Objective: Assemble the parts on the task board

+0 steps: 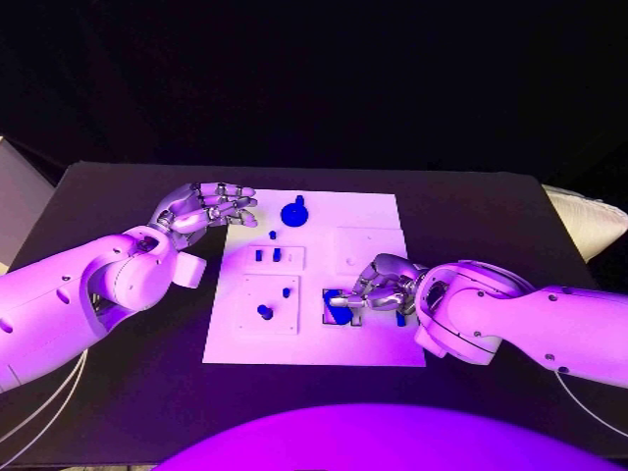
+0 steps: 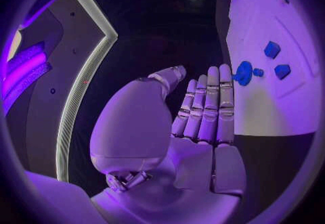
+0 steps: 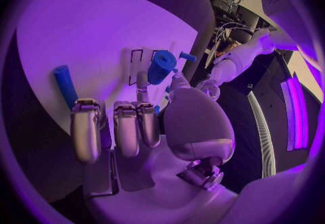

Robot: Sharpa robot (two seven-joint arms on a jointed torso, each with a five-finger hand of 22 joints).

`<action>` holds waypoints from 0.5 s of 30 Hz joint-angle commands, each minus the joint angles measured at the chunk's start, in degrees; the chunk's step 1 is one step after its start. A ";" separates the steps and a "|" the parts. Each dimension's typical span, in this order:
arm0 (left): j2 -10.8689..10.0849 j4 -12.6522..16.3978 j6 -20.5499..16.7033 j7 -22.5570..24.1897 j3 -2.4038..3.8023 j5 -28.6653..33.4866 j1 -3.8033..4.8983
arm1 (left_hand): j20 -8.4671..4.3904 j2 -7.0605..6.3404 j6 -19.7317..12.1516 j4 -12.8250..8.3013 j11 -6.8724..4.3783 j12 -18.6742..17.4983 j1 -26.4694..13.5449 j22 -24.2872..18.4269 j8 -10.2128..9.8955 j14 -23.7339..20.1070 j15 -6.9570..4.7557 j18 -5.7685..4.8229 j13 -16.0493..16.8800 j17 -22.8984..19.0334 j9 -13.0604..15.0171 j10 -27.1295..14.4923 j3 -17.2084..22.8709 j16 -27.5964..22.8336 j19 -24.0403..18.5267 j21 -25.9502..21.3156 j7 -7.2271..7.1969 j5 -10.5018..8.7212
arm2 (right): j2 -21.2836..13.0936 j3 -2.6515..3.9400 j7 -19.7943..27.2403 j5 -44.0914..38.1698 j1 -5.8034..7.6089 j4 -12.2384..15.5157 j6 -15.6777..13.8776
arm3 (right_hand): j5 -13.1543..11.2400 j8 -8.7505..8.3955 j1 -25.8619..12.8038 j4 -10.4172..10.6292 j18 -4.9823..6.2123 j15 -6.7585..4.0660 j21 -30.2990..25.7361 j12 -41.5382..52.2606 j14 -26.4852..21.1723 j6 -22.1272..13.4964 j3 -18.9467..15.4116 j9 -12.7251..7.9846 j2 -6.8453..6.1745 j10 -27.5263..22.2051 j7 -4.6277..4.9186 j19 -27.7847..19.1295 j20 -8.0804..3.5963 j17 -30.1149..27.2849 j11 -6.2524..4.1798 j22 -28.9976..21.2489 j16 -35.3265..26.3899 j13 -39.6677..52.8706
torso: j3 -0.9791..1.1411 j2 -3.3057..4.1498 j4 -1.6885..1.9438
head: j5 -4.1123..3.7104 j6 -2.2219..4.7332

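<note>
Blue cylinder part (image 3: pixel 161 66) tilted on the task board (image 1: pixel 378 211), pinched by the right hand (image 1: pixel 371 291); likely light, rigid, slick; best gripped mid-barrel; left hand (image 1: pixel 208 208) loose, holding nothing, beside the board.

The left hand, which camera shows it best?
The left wrist view: the left hand lies flat and empty, fingers together beside the task board. The head view shows its back at the board's far left corner.
</note>
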 commanded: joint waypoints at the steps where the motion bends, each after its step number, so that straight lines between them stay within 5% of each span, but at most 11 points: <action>1: -0.02 0.15 0.65 0.18 0.05 0.02 -0.01 | 0.05 0.49 -0.52 0.42 -0.09 0.28 -0.29 -0.08 0.37 -0.44 -0.03 -0.82 0.07 0.06 -0.08 -0.35 0.04 -0.31 -0.23 -0.34 1.98 0.15 | -1.10 0.00 4.55 0.08 -0.08 0.86 -0.21 | 0.34 0.32 3.24 -0.41 -0.39 -0.36 -0.05 0.01 5.77 -0.29 -0.23 0.08 0.03 5.13 -0.31 4.53 -0.44 14.17 -0.37 11.73 -0.04 14.24 | -0.02 0.01 -0.02 | 0.11 0.01; 15: -0.17 0.06 0.57 0.10 0.04 0.02 -0.05 | 0.07 0.50 -0.57 0.47 -0.09 0.32 -0.32 -0.12 0.40 -0.47 -0.02 -0.82 0.06 0.11 -0.10 -0.42 0.05 -0.34 -0.24 -0.40 1.98 0.15 | -5.50 0.06 15.07 6.71 -0.01 2.68 1.45 | 1.23 0.23 8.57 -0.48 -0.38 -0.31 -0.16 0.27 5.83 -0.70 0.22 -0.06 -0.28 5.31 -0.20 4.51 -0.45 14.44 -0.31 11.77 0.07 14.44 | -0.03 0.02 0.00 | 0.33 0.01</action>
